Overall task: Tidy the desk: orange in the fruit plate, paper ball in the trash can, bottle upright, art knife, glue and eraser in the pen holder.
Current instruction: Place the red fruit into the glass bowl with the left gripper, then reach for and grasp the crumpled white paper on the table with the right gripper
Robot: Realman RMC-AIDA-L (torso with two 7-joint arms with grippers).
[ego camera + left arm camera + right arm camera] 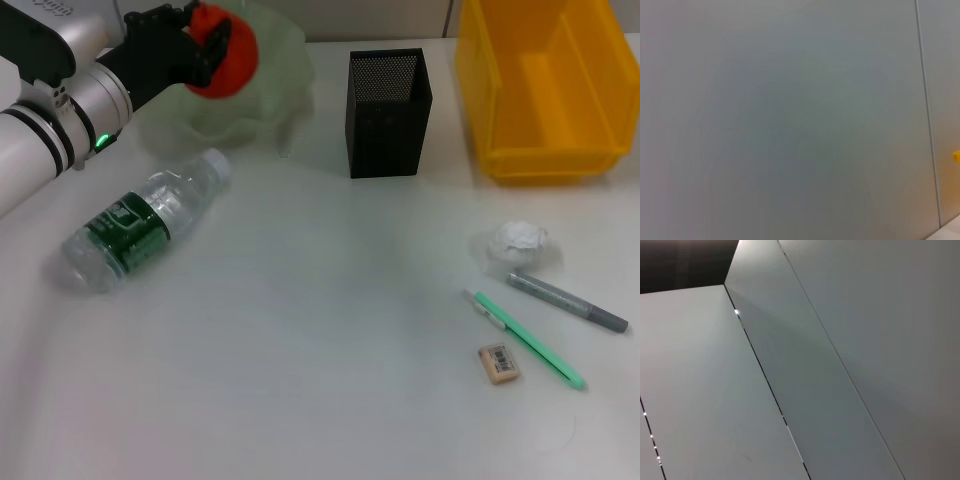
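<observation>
The left gripper point(205, 45) clasps the round red-orange orange point(228, 55) over the pale green scalloped fruit plate point(270, 95); releasing off-centre could roll it out.

The surface point(300, 380) was plain white and evenly lit, with soft, faint shadows. Along its far edge ran a pale wall point(400, 20) split by a thin vertical seam. In the left wrist view, grey-white wall panels point(780, 120) filled the picture, a narrow dark joint running down near one side. The right wrist view showed similar pale panels point(850, 340) meeting at slim dark seams, with a dark area point(680, 260) in one corner.
</observation>
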